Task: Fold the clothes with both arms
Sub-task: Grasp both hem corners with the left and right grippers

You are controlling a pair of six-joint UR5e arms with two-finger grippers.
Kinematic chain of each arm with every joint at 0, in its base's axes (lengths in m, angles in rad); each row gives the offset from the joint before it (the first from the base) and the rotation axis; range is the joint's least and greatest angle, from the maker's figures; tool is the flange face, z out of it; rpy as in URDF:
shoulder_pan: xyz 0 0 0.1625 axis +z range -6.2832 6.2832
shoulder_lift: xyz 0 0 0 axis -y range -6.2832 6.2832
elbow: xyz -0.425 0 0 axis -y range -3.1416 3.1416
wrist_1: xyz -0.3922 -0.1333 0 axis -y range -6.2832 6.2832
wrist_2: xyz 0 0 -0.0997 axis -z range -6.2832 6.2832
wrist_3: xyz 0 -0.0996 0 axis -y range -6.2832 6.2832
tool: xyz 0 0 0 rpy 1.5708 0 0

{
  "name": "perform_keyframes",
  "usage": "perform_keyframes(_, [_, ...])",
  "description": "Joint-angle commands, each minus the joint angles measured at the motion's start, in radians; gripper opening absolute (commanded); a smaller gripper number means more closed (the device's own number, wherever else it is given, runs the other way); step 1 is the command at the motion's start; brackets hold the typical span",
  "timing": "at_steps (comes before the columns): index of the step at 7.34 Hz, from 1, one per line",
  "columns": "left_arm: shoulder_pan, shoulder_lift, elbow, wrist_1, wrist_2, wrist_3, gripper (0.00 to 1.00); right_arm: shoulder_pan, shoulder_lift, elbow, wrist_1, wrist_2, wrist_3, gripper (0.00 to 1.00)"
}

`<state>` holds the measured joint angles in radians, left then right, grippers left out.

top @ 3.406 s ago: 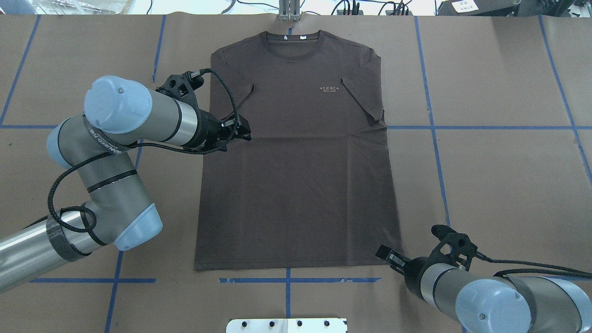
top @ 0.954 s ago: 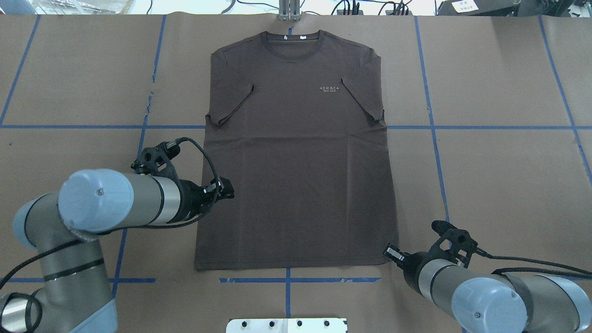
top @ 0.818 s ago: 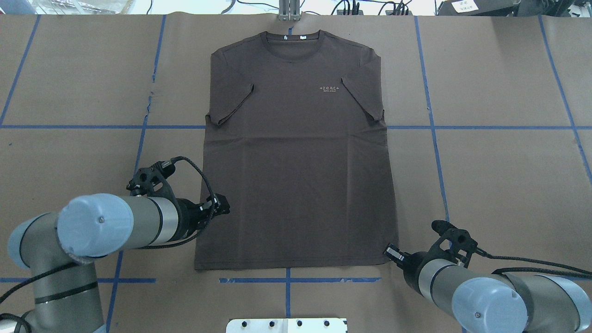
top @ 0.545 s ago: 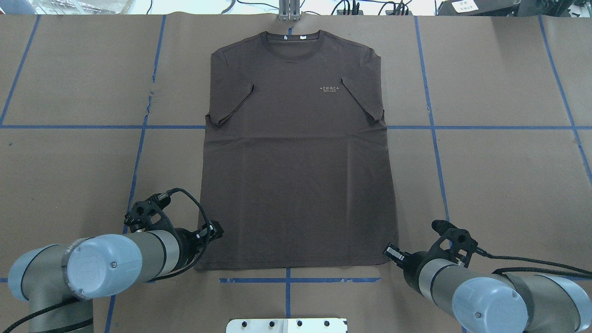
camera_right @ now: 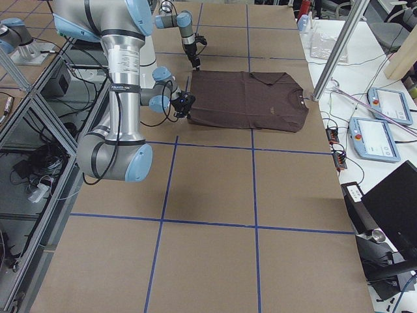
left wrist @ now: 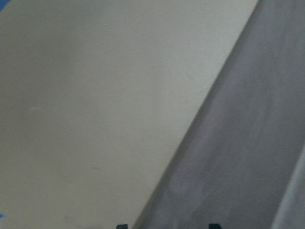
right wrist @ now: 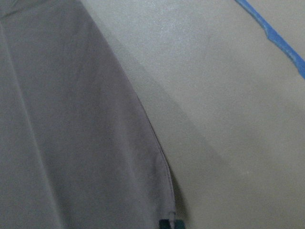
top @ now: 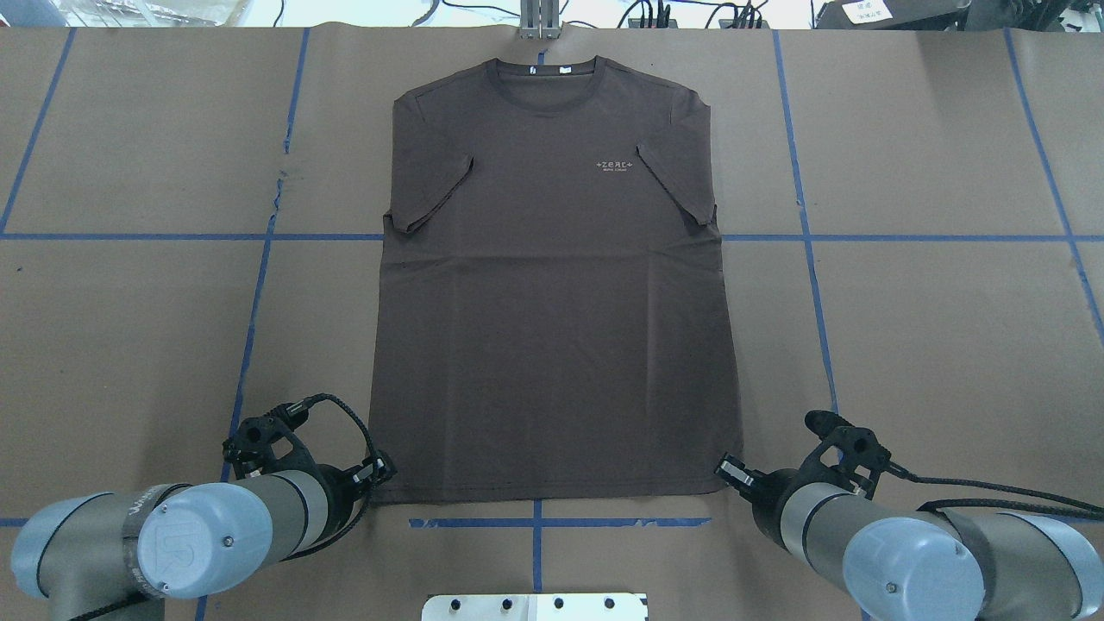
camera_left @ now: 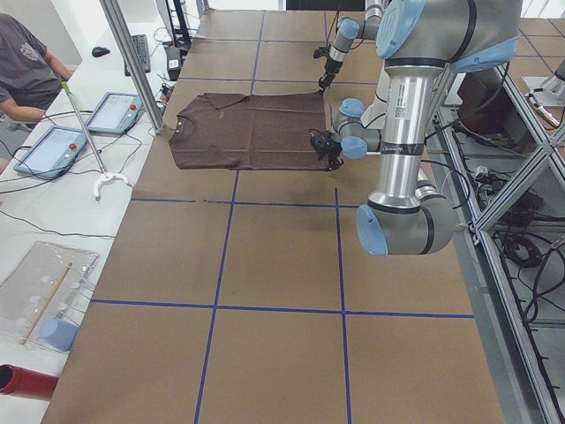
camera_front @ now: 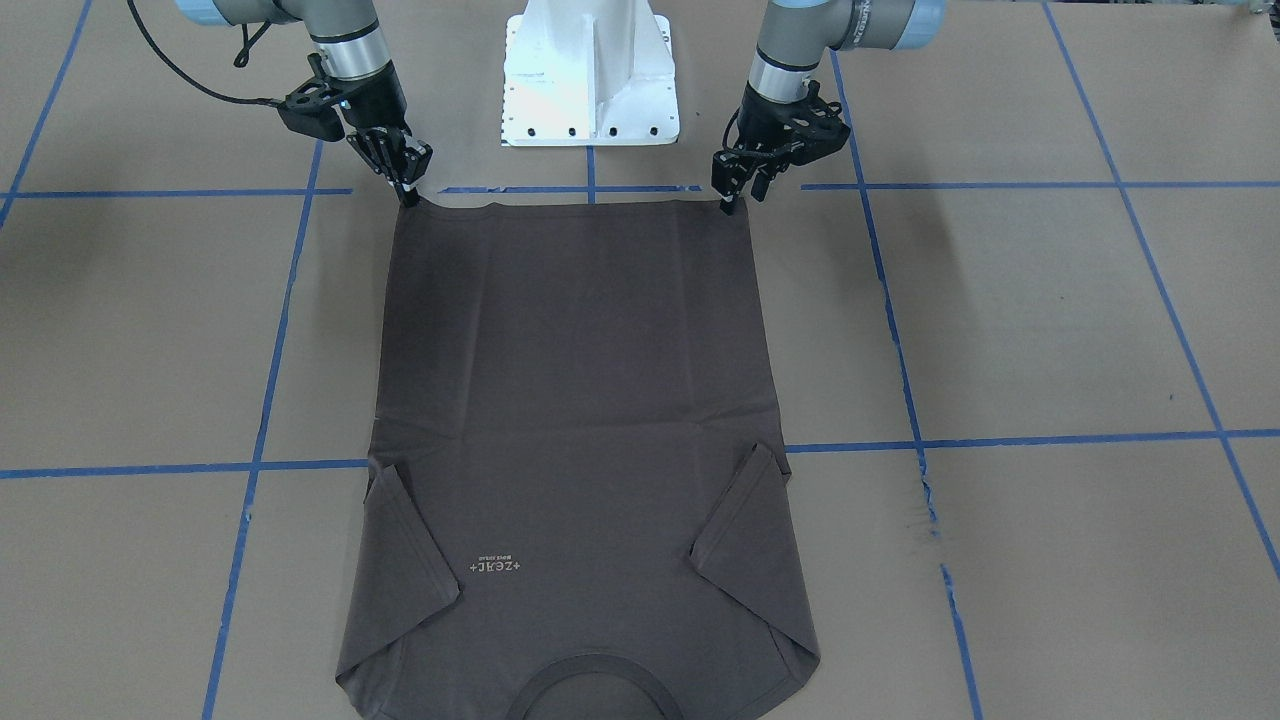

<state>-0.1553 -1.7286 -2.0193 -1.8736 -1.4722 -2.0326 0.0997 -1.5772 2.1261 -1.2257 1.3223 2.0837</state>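
On the paper-covered bench (top: pixel 931 345), a dark T-shirt (top: pixel 552 328) is lying flat, sleeves folded in and collar pointing away from the robot. The left arm (top: pixel 259 517) is holding its jaws spread astride one near hem corner. The right arm (top: pixel 819 517) is pinching the other corner, jaws pressed together.

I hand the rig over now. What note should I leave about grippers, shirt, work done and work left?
Left gripper: open, at one hem corner of the T-shirt.
Right gripper: shut on the other hem corner.
T-shirt: flat, print up, collar away from the robot.
Done: both sleeves folded in.
Left: probably close the left gripper, then fold hem toward collar.
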Motion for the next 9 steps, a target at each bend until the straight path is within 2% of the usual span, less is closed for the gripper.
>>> perform_keyframes(1, [0.014,0.007,0.002,0.004,0.0,-0.002,0.57,0.0,0.0,0.0,0.0,0.0,-0.001,0.0])
perform_keyframes(5, [0.025,0.004,0.004,0.004,0.0,0.0,0.46,0.0,-0.001,0.0,0.0,0.0,-0.001,0.0])
perform_keyframes(6, [0.025,0.001,0.004,0.004,0.0,-0.001,0.35,0.0,-0.001,0.002,0.0,0.0,-0.001,0.0])
perform_keyframes(7, [0.025,0.003,0.004,0.004,0.0,-0.002,0.07,0.0,0.0,0.0,0.0,0.0,-0.001,0.0])
perform_keyframes(8, [0.023,0.004,0.004,0.004,0.0,0.0,0.0,0.001,0.0,0.0,0.0,0.002,-0.002,0.0])
perform_keyframes(9, [0.023,0.001,0.001,0.004,0.0,0.0,0.0,0.0,0.0,-0.003,0.0,0.002,-0.002,0.0])
